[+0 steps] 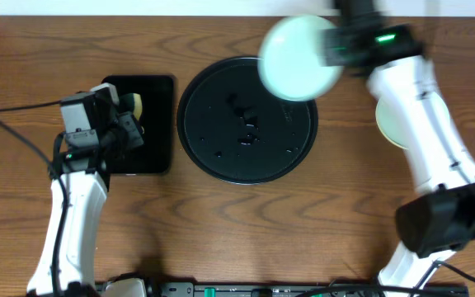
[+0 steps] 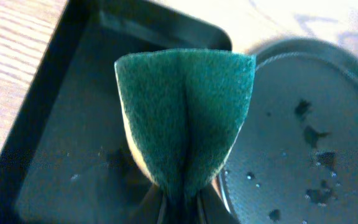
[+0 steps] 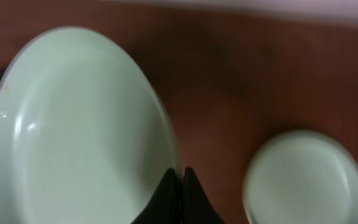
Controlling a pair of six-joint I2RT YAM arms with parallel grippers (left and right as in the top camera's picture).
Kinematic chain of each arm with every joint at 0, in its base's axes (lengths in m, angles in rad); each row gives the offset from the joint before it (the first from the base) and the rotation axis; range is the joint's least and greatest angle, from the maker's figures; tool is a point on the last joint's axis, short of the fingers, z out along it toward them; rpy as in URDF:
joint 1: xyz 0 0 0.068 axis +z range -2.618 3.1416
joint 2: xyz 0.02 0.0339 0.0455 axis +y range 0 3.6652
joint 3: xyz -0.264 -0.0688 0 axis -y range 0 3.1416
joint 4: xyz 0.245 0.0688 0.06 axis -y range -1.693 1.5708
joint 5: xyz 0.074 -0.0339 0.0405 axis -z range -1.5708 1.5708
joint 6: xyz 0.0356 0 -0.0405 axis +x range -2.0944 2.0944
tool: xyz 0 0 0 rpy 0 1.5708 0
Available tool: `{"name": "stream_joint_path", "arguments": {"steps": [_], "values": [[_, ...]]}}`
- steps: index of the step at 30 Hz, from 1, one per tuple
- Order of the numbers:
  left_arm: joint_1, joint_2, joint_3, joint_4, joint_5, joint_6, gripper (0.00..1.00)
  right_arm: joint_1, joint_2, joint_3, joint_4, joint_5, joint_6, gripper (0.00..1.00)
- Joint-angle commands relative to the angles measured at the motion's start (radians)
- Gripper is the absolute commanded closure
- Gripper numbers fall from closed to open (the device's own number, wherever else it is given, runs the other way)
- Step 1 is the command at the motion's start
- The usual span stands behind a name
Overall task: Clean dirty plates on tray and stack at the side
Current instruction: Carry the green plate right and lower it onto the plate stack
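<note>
Overhead light is bright and even, shadows on the desk (image 1: 221,223) soft; the lifted plate (image 1: 299,58) is smeared, probably by motion. The round black tray (image 1: 213,140) shows faint sheen. From the left wrist the green sponge (image 2: 182,112) is fairly sharp, the far desk washed out by glare. The right wrist view is dim and soft throughout, with small glints on the lifted plate.

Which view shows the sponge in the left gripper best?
Left wrist: the sponge is mid-frame, green face folded, pinched by the left gripper. Overhead shows only a yellowish sliver at the gripper. Right wrist misses it.
</note>
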Motion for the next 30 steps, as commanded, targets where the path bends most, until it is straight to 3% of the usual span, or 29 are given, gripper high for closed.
{"name": "stream_joint_path", "arguments": {"steps": [1,4,9,19,20,21,24,25,27,30], "values": [[0.0,0.059,-0.001,0.032,0.005,0.045,0.92,-0.186,0.0,-0.008,-0.071,-0.233,0.068,0.99],[0.0,0.116,-0.001,0.044,0.005,0.045,0.92,-0.357,0.014,-0.045,-0.115,-0.274,0.068,0.99],[0.0,0.172,-0.001,0.062,0.005,0.046,0.91,-0.517,0.015,-0.142,-0.115,-0.273,0.068,0.99],[0.001,0.187,-0.001,0.122,0.001,0.064,0.91,-0.642,0.015,-0.394,0.098,-0.27,0.113,0.98],[0.001,0.187,-0.001,0.125,-0.011,0.064,0.9,-0.643,0.015,-0.406,0.113,-0.27,0.113,0.92],[0.001,0.187,-0.001,0.125,-0.027,0.064,0.89,-0.642,0.015,-0.416,0.125,-0.27,0.113,0.8],[0.002,0.187,-0.001,0.124,-0.072,0.064,0.88,-0.642,0.015,-0.423,0.131,-0.27,0.111,0.34],[0.002,0.187,-0.001,0.124,-0.075,0.064,0.88,-0.642,0.015,-0.423,0.128,-0.275,0.104,0.26],[0.002,0.187,-0.001,0.124,-0.074,0.064,0.88,-0.642,0.015,-0.423,0.125,-0.32,0.058,0.18],[0.002,0.187,-0.001,0.125,-0.074,0.064,0.87,-0.635,0.015,-0.423,0.12,-0.472,-0.005,0.14]]}}
